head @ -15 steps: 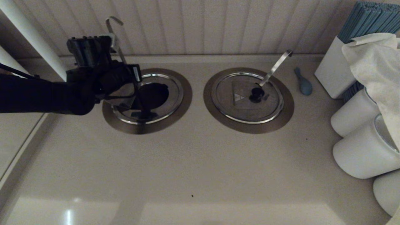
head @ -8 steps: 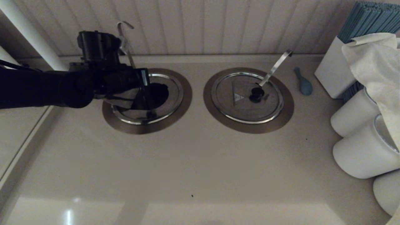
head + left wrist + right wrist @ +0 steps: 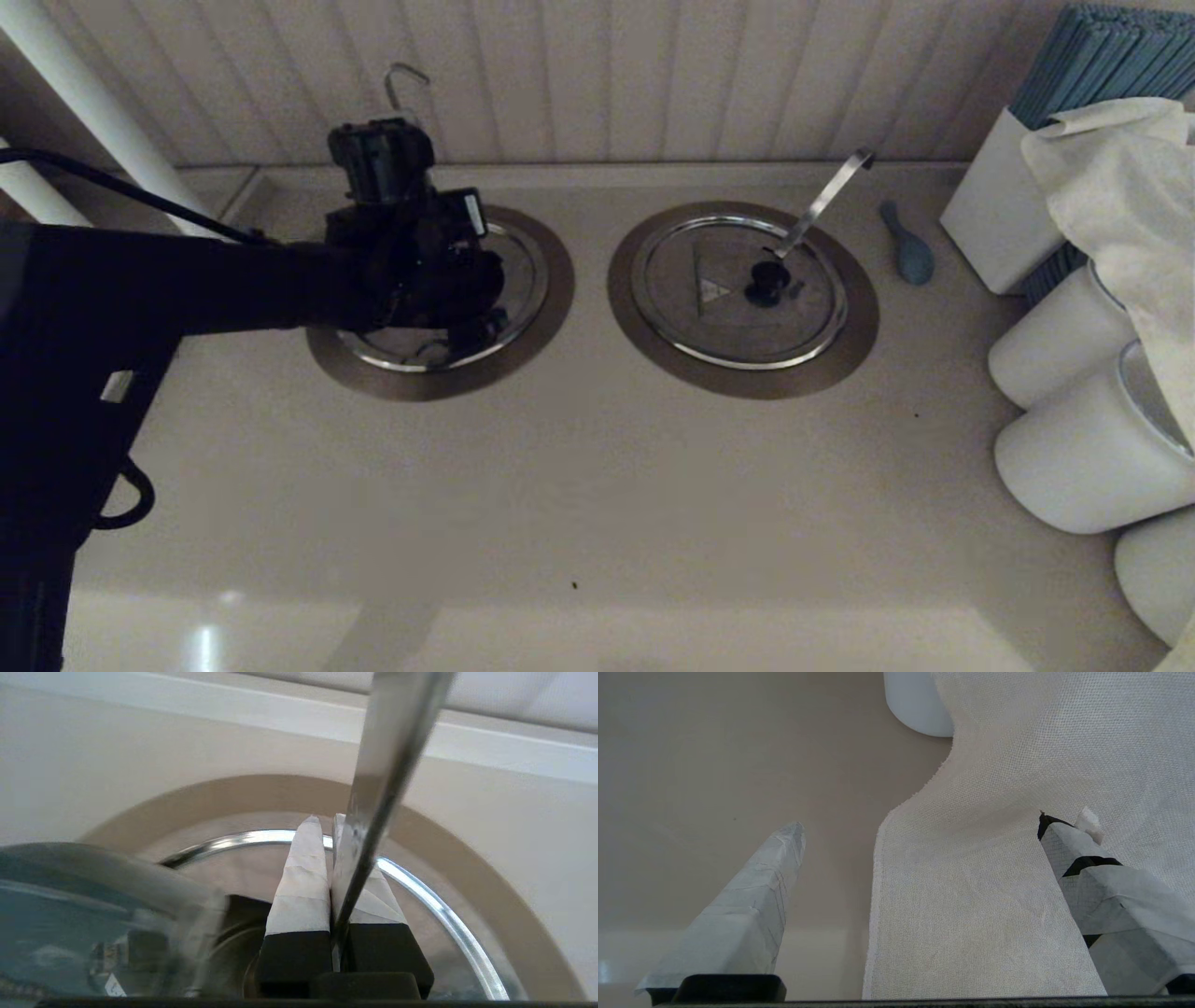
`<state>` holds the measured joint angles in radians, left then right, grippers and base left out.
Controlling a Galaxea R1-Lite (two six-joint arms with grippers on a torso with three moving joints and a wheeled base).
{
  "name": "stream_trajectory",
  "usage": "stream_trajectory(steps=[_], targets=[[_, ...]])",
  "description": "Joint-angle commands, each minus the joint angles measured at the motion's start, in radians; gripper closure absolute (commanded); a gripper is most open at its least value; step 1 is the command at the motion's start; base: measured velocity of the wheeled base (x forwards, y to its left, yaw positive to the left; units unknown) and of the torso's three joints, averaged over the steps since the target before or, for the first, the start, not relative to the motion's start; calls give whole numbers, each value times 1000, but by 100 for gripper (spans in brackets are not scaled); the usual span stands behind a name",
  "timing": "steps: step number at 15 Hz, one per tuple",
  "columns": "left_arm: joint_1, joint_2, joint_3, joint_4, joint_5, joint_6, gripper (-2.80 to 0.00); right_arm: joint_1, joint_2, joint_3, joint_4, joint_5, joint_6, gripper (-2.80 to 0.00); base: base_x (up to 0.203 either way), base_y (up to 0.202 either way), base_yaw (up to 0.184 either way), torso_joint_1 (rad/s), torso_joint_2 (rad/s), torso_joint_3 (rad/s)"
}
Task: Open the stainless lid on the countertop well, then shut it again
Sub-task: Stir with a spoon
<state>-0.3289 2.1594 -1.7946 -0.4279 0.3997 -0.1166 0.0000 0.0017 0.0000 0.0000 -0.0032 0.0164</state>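
Note:
In the head view my left gripper [image 3: 387, 154] hovers over the left countertop well [image 3: 541, 308], shut on the lid's thin steel handle, whose hooked top [image 3: 406, 75] sticks up before the wall. The stainless lid [image 3: 415, 350] hangs tilted under the arm, mostly hidden; only a shiny lower edge shows inside the well. In the left wrist view the gripper [image 3: 324, 821] pinches the handle [image 3: 383, 788], the lid [image 3: 84, 896] blurs at one side, and the well's bright rim [image 3: 420, 891] and bronze ring lie beyond. My right gripper [image 3: 920, 823] is open, out of the head view.
The twin well's lid [image 3: 719, 280] lies shut, its flat strip handle [image 3: 826, 201] slanting up. A blue spoon [image 3: 907, 247] lies beside it. White canisters [image 3: 1083, 457], a white cloth [image 3: 1120, 187] and a white box [image 3: 990, 215] crowd the right. The panelled wall stands just behind.
My left arm has swung right with the handle in its grip. The hook has shifted right, and the arm now covers the dark well opening that showed earlier.

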Motion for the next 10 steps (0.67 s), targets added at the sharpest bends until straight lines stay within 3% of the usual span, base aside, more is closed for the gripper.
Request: stream_trajectory(steps=[1, 3, 6, 10], targets=[[2, 9, -8, -7, 6, -3, 0, 0, 1, 0, 0, 0, 0, -280, 0, 0, 0, 0, 0, 0], [15, -69, 62, -1, -8, 2, 0, 0, 1, 0, 0, 0, 0, -280, 0, 0, 0, 0, 0, 0], [57, -171, 146, 26, -84, 7, 0, 0, 1, 0, 0, 0, 0, -280, 0, 0, 0, 0, 0, 0], [78, -209, 166, 54, -91, 28, 0, 0, 1, 0, 0, 0, 0, -280, 0, 0, 0, 0, 0, 0]])
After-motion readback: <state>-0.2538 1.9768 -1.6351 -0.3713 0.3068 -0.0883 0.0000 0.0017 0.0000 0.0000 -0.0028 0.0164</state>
